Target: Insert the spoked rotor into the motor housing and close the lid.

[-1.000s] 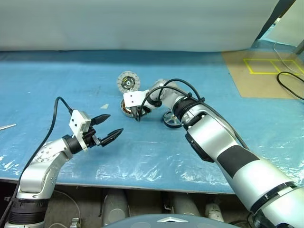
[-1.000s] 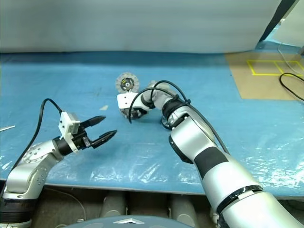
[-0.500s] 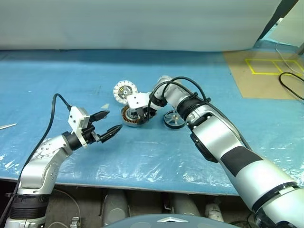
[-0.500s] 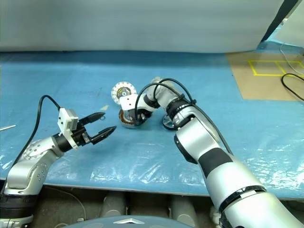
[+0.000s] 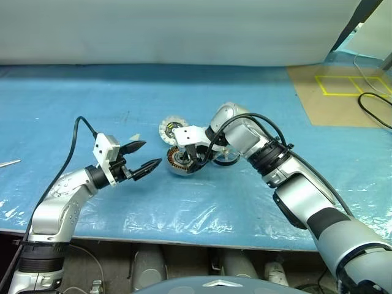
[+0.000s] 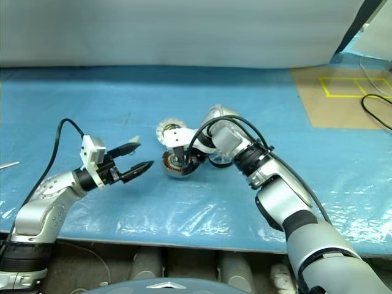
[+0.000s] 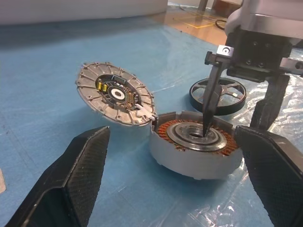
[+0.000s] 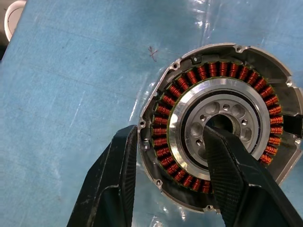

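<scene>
Worktop (image 5: 73, 92) is covered by blue sheeting under clear plastic film; a pale wall is seen behind, and brown flooring with yellow tape at far right.

Motor housing (image 7: 195, 149) is gripped through its wall by the right pincer (image 8: 168, 156), one finger in the centre bore, one outside the rim. Step is judged as positioning the housing; rotor not yet inserted.

Lid (image 7: 116, 99) is seen leaning against the housing's edge, segmented face up. Spoked rotor (image 7: 218, 94) lies just to the right of the housing.

Left pincer (image 5: 142, 157) is held wide open and empty, near the housing. Next: housing to be steadied, rotor fetched.
</scene>
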